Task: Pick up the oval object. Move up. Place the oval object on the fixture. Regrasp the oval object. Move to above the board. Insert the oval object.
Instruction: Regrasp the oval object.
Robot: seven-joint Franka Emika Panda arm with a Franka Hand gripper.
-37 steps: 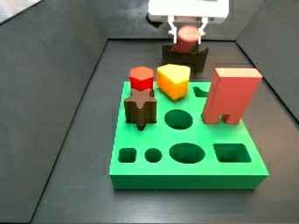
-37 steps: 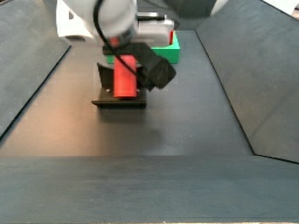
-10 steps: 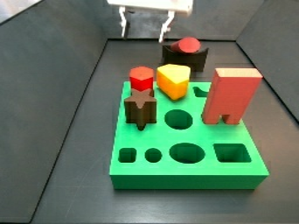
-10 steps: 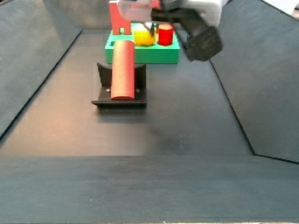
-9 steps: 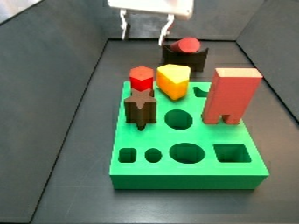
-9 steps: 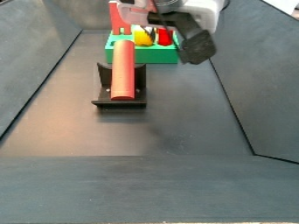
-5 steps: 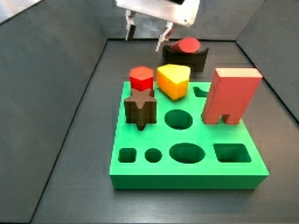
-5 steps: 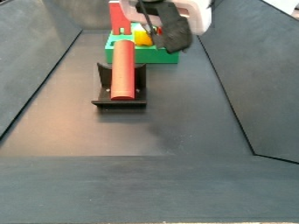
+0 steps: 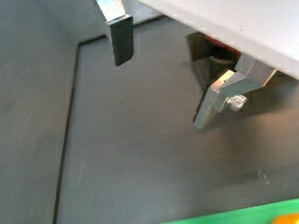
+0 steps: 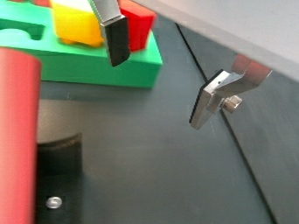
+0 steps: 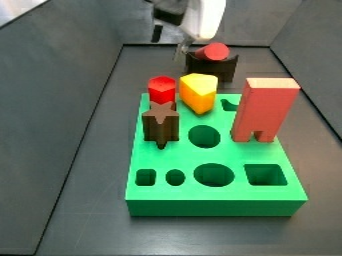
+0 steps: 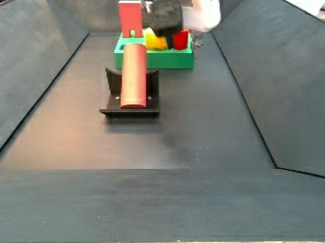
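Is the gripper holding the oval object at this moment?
No: the oval object lies on the fixture, while the gripper, raised beside it toward the board, has open fingers with nothing between them.

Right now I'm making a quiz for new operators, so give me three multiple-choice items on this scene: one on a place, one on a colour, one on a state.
1. Where does the oval object lie?
A. on the fixture
B. in the board
C. between the tool's fingers

2. What colour is the board?
A. blue
B. green
C. white

3. How is the tool, which is up beside the board?
A. shut on the rod
B. shut on nothing
C. open, holding nothing

Key: 1 A, the red rod rests across the dark block in a side view. 2 B, the slab is bright green. 3 C, both wrist views show nothing held between the spread fingers.
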